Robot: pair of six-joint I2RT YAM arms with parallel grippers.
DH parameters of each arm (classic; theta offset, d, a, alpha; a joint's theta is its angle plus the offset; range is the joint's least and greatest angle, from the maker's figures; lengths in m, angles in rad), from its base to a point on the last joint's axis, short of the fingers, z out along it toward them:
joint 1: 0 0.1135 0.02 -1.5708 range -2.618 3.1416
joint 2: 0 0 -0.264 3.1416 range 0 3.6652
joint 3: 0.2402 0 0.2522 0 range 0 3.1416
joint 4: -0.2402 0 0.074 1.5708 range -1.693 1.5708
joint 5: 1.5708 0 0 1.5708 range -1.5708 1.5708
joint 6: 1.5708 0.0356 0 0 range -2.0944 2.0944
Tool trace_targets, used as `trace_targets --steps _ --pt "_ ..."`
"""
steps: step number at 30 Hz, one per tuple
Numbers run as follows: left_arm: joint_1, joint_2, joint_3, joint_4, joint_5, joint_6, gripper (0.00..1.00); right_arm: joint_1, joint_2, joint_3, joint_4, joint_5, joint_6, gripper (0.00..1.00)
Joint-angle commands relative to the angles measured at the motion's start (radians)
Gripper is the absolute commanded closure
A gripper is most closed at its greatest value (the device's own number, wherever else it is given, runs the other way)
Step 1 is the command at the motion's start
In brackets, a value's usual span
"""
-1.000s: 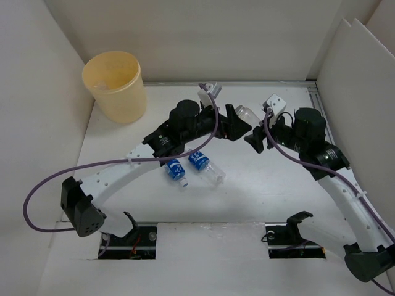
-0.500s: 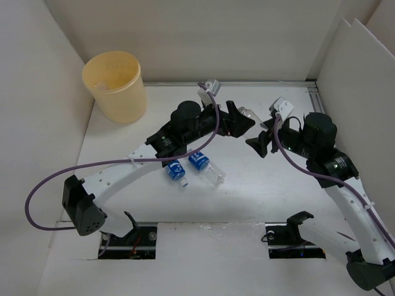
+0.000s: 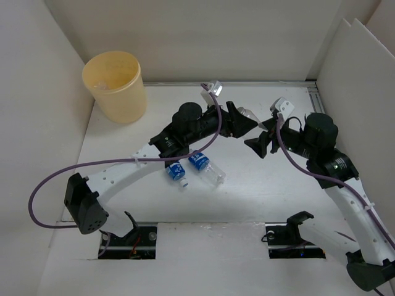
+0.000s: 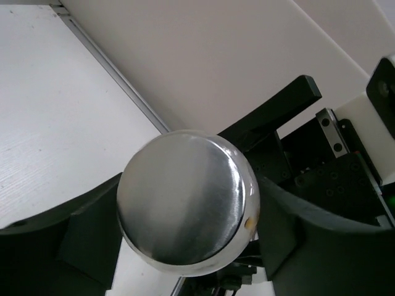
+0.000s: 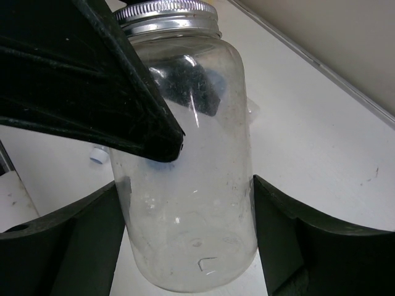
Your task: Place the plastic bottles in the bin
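A clear unlabelled bottle (image 3: 249, 115) with a silver lid (image 4: 185, 200) hangs above the table's back middle. My right gripper (image 3: 259, 133) is shut on its base end, with a finger pressed on each side of the body (image 5: 191, 203). From the other end, my left gripper (image 3: 244, 122) straddles the lid. Its fingers (image 4: 92, 237) sit close on both sides, but the lid hides whether they touch. Two blue-labelled bottles (image 3: 176, 172) (image 3: 205, 168) lie on the table under the left arm. The pale yellow bin (image 3: 114, 86) stands at the back left.
White walls close in the table at the back and left. Leaning white panels (image 3: 361, 74) stand on the right. The left arm's purple cable (image 3: 92, 165) loops over the table's left side. A white bottle cap (image 5: 97, 154) shows on the table beyond the held bottle.
My left gripper has slid further over the lid end of the bottle and its fingers have narrowed. The right arm drew back slightly to the right with the bottle, then held still.
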Motion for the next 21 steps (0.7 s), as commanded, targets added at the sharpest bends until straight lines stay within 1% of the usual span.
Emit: trace_targets --steps 1,2,3,4,6,7,8,9,10,11,12,13,15,16,17,19,20,21 --pt "-0.005 0.003 0.012 0.041 0.019 0.007 0.33 -0.003 -0.017 0.014 0.11 -0.042 0.02 1.0" --pt "-0.005 0.003 0.021 0.029 0.01 0.007 0.44 -0.003 -0.017 0.014 0.099 -0.033 0.02 1.0" --pt "-0.005 0.003 0.021 0.014 -0.001 0.007 0.66 -0.003 -0.017 0.014 0.099 -0.019 0.02 0.99" --pt "-0.005 0.003 0.033 0.0 -0.01 0.017 0.75 -0.003 -0.017 0.014 0.099 -0.019 0.02 0.77" --pt "-0.005 0.003 0.069 -0.051 -0.054 0.028 0.93 -0.003 -0.027 0.002 0.099 -0.019 0.01 0.26" --pt "-0.005 0.003 0.082 -0.075 -0.082 0.039 1.0 -0.003 -0.027 0.001 0.099 -0.007 0.01 0.07" --pt "-0.005 0.003 0.111 -0.101 -0.116 0.039 1.0 -0.003 -0.027 0.001 0.099 0.007 0.01 0.0" --pt "0.023 0.003 0.127 -0.161 -0.154 0.039 1.0 -0.003 -0.027 0.001 0.084 0.024 0.0 0.0" --pt "0.041 0.003 0.145 -0.195 -0.233 0.039 1.0 -0.003 -0.027 -0.008 0.056 0.059 0.0 0.0" --pt "0.063 -0.008 0.167 -0.227 -0.26 0.039 1.0 -0.003 -0.027 -0.008 0.038 0.081 -0.014 0.0" --pt "0.084 -0.008 0.225 -0.261 -0.292 0.057 1.0 -0.003 -0.027 -0.008 0.016 0.104 -0.029 0.0" --pt "0.139 -0.017 0.265 -0.349 -0.374 0.071 1.0 -0.003 -0.027 -0.008 -0.02 0.139 -0.039 0.0" --pt "0.214 -0.017 0.348 -0.433 -0.443 0.094 1.0 -0.012 -0.037 -0.028 -0.042 0.152 -0.062 0.0" --pt "0.315 -0.017 0.406 -0.472 -0.461 0.103 1.0 -0.012 -0.037 -0.037 -0.042 0.162 -0.062 0.0" --pt "0.368 -0.028 0.418 -0.473 -0.508 0.115 1.0 -0.012 -0.037 -0.046 -0.042 0.162 -0.077 0.0" --pt "0.469 -0.037 0.419 -0.473 -0.58 0.129 1.0 -0.012 -0.037 -0.046 -0.056 0.162 -0.091 0.0" --pt "0.57 -0.049 0.419 -0.461 -0.651 0.129 1.0 -0.012 -0.037 -0.046 -0.065 0.153 -0.106 0.0" --pt "0.619 -0.049 0.419 -0.438 -0.668 0.146 1.0 -0.012 -0.037 -0.046 -0.065 0.153 -0.106 0.0"
